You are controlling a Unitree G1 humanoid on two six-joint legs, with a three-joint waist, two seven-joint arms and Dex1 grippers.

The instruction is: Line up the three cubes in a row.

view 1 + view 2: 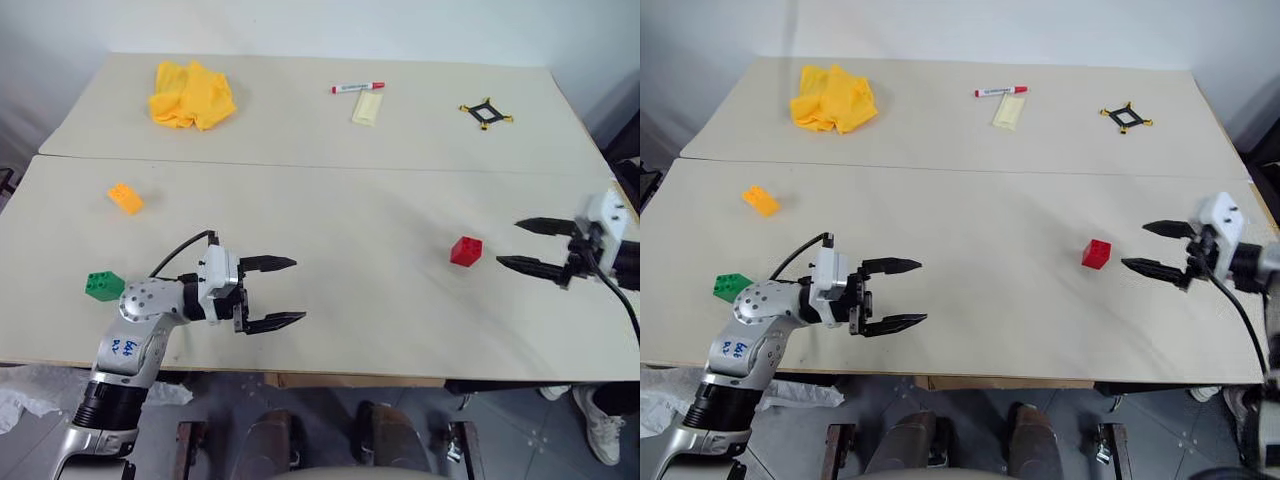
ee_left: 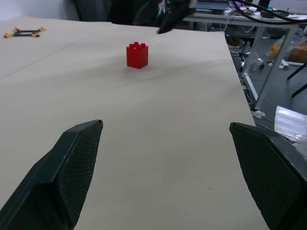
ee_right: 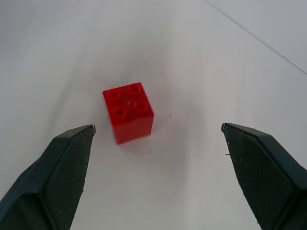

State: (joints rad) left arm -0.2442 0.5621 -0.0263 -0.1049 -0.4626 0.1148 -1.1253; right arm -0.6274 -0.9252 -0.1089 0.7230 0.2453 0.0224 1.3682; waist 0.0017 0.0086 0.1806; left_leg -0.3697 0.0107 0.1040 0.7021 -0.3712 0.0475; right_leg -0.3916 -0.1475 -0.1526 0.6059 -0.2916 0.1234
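A red cube (image 1: 465, 250) stands studs-up on the near table, right of centre; the right wrist view has the red cube (image 3: 128, 111) just ahead of the fingers, untouched. My right gripper (image 1: 518, 245) is open, a short way to its right, pointing at it. The green cube (image 1: 104, 285) lies at the left, near the front edge, behind my left arm. Further back on the left lies the orange-yellow cube (image 1: 126, 198). My left gripper (image 1: 290, 292) hangs open and empty above the table, pointing right toward the red cube (image 2: 137, 55).
On the far table lie a crumpled yellow cloth (image 1: 192, 94), a red marker (image 1: 357, 88), a pale flat piece (image 1: 367, 107) and a black-and-yellow square frame (image 1: 486, 113). A seam (image 1: 300, 165) divides the two tables. A person's shoe (image 1: 602, 420) shows at the lower right.
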